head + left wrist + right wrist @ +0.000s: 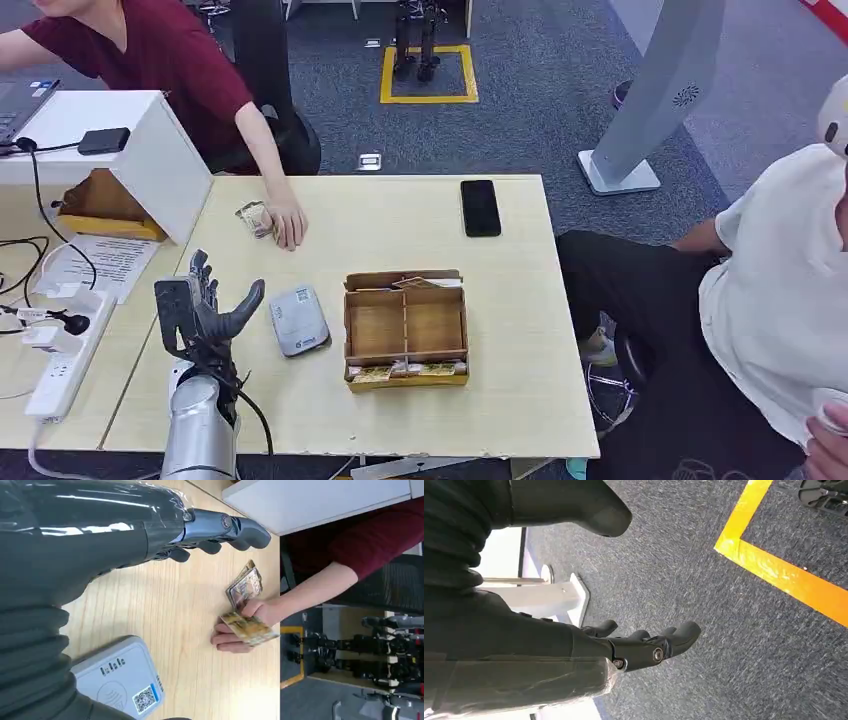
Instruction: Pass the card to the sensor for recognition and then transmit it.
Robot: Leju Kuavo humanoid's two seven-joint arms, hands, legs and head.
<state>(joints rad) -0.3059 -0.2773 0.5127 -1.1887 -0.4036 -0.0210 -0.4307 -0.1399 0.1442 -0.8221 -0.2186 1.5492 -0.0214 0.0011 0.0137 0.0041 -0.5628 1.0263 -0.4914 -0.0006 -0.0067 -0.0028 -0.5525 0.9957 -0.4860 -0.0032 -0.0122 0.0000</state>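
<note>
The left hand (205, 310) is raised above the tabletop (520, 330) near its left edge, palm upright, fingers spread and thumb out to the side, holding nothing. The left wrist view confirms this: its fingers (220, 527) are extended over bare wood with nothing between them. The right hand (644, 645) hangs beside the body over the grey carpet, fingers loosely apart and likewise empty.

The card (250, 628) is not yet with the robot. A person in a dark red shirt reaches in from the far left corner, and the person's hand (287, 225) rests on the tabletop with the card pinched at the fingertips. A small stack of cards (244, 586) lies just beside it, touching the wood. The sensor (299, 320), a flat grey reader with a QR label, lies between the left hand and the wooden box (406, 328) in the middle of the tabletop. A black phone (480, 207) lies near the far edge.

The card looks thin, light and fairly stiff, with a glossy printed face, so it is likely to slip and hard to lift off a flat surface. A pinch between thumb and fingers along one short edge, taken while the person holds it clear of the wood, seems the safer hold. That would leave most of the face free to pass flat over the sensor. Only a light squeeze should be needed; too much could bend it.
</note>
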